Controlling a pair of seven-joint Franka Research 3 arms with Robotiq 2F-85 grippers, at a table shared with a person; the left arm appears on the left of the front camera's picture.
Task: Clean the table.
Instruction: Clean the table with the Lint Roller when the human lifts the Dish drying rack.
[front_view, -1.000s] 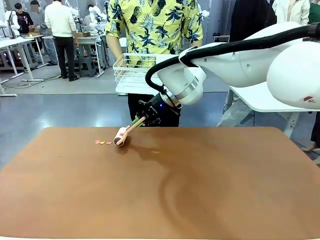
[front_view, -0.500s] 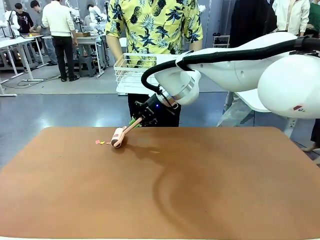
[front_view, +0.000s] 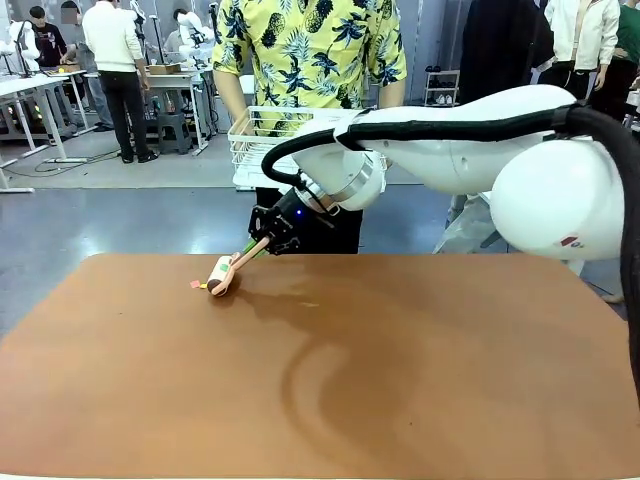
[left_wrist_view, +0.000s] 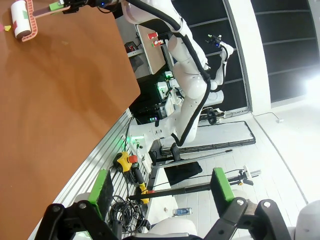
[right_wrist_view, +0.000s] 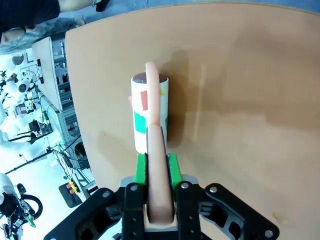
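- Your right gripper (front_view: 262, 240) clamps the pink handle of a lint roller (front_view: 220, 277), whose drum rests on the table (front_view: 400, 380) near its far edge.
- Paper scraps (front_view: 197, 285) lie just beside the drum.
- Your left gripper (left_wrist_view: 161, 186) hangs spread wide, empty.
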